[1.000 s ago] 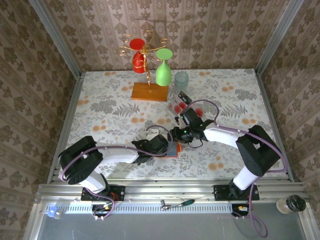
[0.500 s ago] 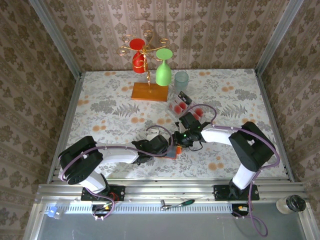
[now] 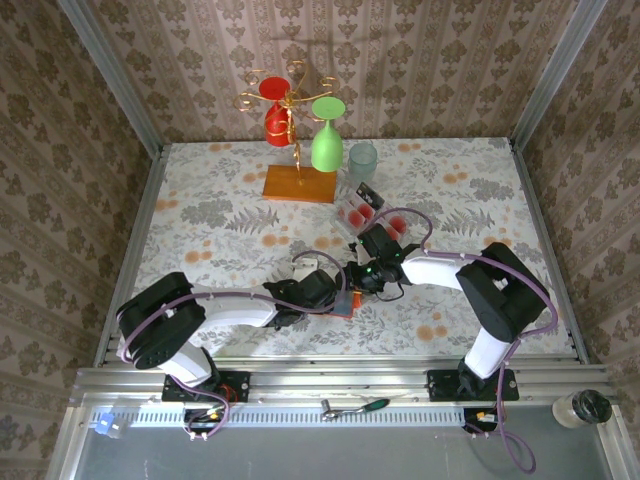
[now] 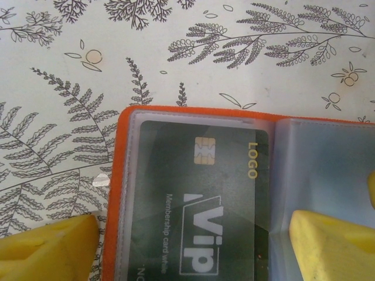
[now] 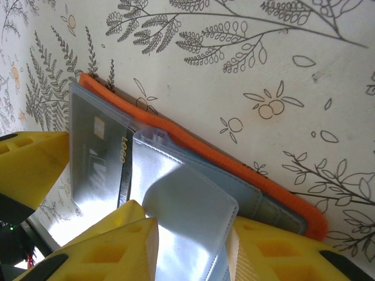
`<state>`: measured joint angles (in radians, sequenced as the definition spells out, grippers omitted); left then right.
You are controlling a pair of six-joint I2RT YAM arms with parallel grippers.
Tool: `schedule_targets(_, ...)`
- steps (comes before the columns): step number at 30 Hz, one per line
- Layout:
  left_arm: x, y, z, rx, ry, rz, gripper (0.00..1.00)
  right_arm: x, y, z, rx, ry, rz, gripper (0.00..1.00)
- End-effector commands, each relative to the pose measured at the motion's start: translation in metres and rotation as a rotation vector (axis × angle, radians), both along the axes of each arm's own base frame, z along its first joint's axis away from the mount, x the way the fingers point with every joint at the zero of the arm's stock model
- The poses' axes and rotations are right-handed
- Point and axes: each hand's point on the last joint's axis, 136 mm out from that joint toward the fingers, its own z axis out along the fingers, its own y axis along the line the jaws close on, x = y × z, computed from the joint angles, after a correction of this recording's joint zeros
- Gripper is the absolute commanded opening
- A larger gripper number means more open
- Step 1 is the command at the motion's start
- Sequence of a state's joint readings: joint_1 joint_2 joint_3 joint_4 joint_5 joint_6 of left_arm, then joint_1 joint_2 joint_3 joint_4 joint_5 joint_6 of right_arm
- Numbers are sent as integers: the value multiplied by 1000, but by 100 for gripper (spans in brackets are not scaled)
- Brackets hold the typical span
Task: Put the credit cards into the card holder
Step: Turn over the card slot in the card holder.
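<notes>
Card holder [image 3: 343, 301] lies open on the table [image 3: 200, 215], near the middle of the near edge, with both arms converged on it. Orange-red cover, seen as a thin rim around clear plastic sleeves [image 4: 319, 170]. One sleeve already carries a dark green card [image 4: 205, 199] with a gold chip, "LOGO" in gold and "ViP Membership card" in white. Left gripper [image 4: 193, 252]: yellow fingers [image 4: 47, 252] spread wide, one on the cloth just outside the holder's orange edge, the other over the clear sleeve; nothing clamped between them. Right gripper [image 5: 193, 252]: its fingers [image 5: 117, 246] sit closer together, with a loose clear sleeve leaf [image 5: 187, 211] raised off the holder and lying in the gap. Cannot tell whether they actually pinch it. A clear tray of round red things, with a black piece at one end, lies further back on the table right of centre, beside the wooden base of the glass rack [image 3: 298, 183], well apart from the holder.
</notes>
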<state>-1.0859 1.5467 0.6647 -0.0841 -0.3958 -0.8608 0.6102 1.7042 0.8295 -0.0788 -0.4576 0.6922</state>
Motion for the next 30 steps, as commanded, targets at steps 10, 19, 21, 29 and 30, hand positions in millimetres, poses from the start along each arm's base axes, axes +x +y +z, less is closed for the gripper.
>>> schedule_targets(10, 7, 20, 58, -54, -116, 36, 97, 1, 29, 45, 109, -12, 32, 37)
schedule_targets(19, 9, 61, 70, -81, -150, 115, 98, 3, 57, 48, 103, -15, 51, 38)
schedule_targets(21, 9, 69, 71, -89, -155, 130, 98, 5, 64, 45, 95, -14, 54, 38)
schedule_targets(29, 5, 90, 72, -105, -162, 167, 98, 19, 83, 19, 89, -1, 48, 37)
schedule_targets(30, 5, 91, 72, -106, -162, 170, 98, 20, 84, 18, 92, 1, 49, 38)
